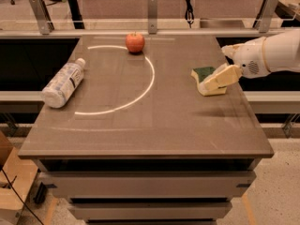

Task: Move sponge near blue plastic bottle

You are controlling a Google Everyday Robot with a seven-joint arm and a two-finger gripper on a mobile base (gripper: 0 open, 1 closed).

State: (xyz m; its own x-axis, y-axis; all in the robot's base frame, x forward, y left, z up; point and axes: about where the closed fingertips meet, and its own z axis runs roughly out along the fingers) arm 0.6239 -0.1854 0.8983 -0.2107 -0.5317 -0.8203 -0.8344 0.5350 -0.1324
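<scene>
The gripper (216, 80) is at the right side of the sponge (203, 73), near the right edge of the tabletop (140, 130); it is open and raised above the table, not clamped on the sponge. Its white arm (269, 55) reaches in from the right. A red apple (135, 42) stands at the far edge. The blue plastic bottle (63, 83) lies on its side, well apart at the left.
</scene>
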